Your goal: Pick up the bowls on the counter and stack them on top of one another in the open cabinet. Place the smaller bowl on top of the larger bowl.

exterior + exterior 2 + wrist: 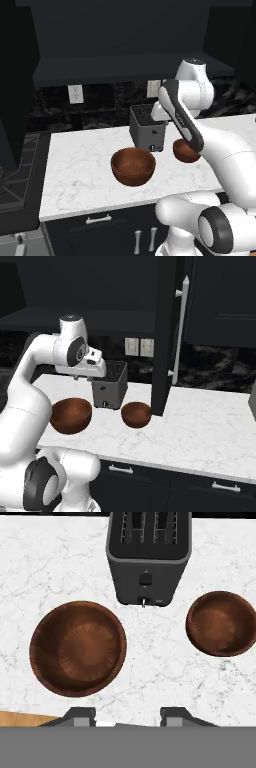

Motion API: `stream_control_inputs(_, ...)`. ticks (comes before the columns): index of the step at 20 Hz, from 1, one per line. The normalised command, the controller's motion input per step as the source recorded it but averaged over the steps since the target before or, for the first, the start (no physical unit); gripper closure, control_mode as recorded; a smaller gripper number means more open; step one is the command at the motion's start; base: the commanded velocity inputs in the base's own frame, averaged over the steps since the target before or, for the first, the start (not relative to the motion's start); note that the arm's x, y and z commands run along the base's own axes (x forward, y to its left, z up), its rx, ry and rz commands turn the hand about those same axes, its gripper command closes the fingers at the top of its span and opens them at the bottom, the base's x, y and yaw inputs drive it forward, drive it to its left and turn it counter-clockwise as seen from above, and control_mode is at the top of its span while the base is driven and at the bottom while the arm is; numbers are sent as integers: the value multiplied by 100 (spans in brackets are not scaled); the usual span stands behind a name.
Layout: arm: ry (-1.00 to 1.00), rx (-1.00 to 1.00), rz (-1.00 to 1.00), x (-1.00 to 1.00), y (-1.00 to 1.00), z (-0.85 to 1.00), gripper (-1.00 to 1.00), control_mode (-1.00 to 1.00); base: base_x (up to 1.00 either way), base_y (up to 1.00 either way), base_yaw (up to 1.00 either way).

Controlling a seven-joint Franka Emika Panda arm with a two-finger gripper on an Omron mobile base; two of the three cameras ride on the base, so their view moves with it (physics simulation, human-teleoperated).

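Two brown bowls sit upright on the white marble worktop (pixel 80 170), well apart, with a dark toaster (pixel 147 127) standing just behind the gap between them. The larger bowl (pixel 133 166) is on the left near the front edge; the smaller bowl (pixel 186 150) is to the right, and in the left base view the arm covers its right side. In the right base view the open cabinet's door (pixel 165 331) stands just to the right of the smaller bowl (pixel 136 414). The cabinet's bottom board (pixel 125 67) shows as a dim grey band above the worktop, and its inside is too dark to read. From above, the hand (pixel 127 714) hovers over bare marble nearer than the bowls, its fingers spread apart and holding nothing; only their tips are in frame.
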Motion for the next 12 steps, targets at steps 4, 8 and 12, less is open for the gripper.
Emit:
stream_control_inputs(4,0,18,-18,-26,-79,-16,-100,-100,0,0,0)
stream_control_inputs(8,-5,21,-21,-72,-100,-30,-100,-100,0,0,0)
stream_control_inputs(12,1,20,-28,-38,-100,-47,-100,-100,0,0,0)
